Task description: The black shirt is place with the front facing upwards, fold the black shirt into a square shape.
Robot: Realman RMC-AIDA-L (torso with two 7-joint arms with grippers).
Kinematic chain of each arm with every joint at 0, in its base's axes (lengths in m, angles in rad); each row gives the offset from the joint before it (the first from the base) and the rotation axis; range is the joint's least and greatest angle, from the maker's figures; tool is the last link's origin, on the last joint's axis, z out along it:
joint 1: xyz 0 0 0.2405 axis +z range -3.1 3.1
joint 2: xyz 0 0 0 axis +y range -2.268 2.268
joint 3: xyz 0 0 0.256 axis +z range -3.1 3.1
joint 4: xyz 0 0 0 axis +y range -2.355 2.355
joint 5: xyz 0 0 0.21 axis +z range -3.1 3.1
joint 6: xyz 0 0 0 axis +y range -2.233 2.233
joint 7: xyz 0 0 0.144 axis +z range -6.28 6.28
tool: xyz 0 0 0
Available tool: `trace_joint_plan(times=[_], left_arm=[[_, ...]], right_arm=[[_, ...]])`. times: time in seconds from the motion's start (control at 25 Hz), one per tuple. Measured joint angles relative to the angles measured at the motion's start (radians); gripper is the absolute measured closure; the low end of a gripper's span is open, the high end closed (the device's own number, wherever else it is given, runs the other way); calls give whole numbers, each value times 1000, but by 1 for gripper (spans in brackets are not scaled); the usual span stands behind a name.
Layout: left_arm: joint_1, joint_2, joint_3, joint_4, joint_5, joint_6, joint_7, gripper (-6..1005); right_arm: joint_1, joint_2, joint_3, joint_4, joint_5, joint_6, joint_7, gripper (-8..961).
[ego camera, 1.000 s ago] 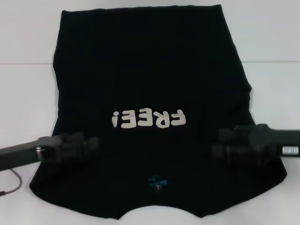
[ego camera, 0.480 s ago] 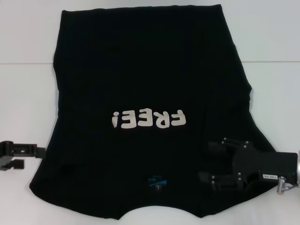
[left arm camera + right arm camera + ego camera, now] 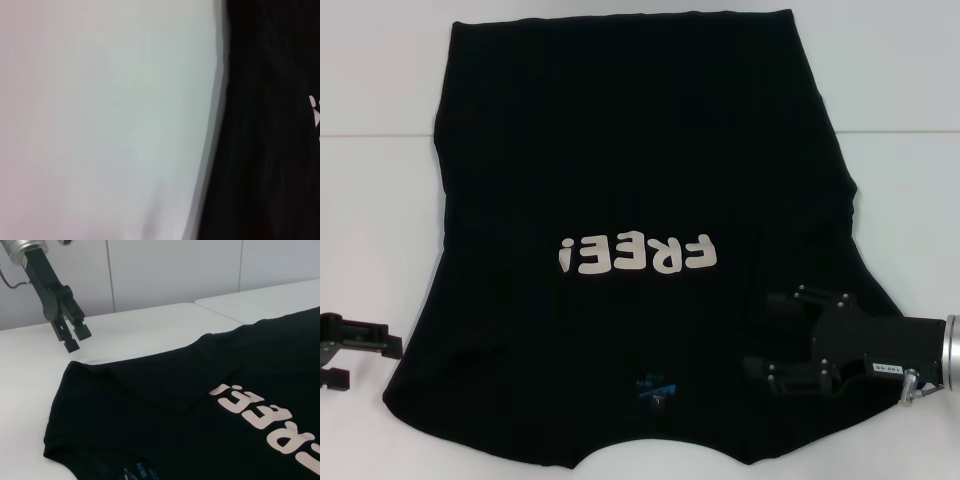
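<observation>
The black shirt (image 3: 630,180), a large plain black cloth short-sleeved T-shirt, lies flat and front-up on the white table (image 3: 380,200), its long axis running away from the robot: neck toward the robot, hem at the far edge. A seam (image 3: 900,132) crosses the tabletop, and pale wall panels (image 3: 165,270) stand behind it. Off-white lettering (image 3: 638,255) reads "FREE!", upside down in the head view; a small blue neck label (image 3: 654,385) is illegible. The left gripper (image 3: 342,350) hovers over bare table just beside the shirt's near left corner, fingers parted and empty. The right gripper (image 3: 765,335) hangs over the shirt's near right shoulder, jaws spread wide, holding nothing.
</observation>
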Motion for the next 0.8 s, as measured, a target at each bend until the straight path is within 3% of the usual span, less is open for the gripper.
trace_joint_plan(times=[0.8], left_arm=[[-9, -21, 45, -97, 7, -69, 3, 99]], right_arm=[[1, -1, 4, 1, 2, -12, 3, 23]])
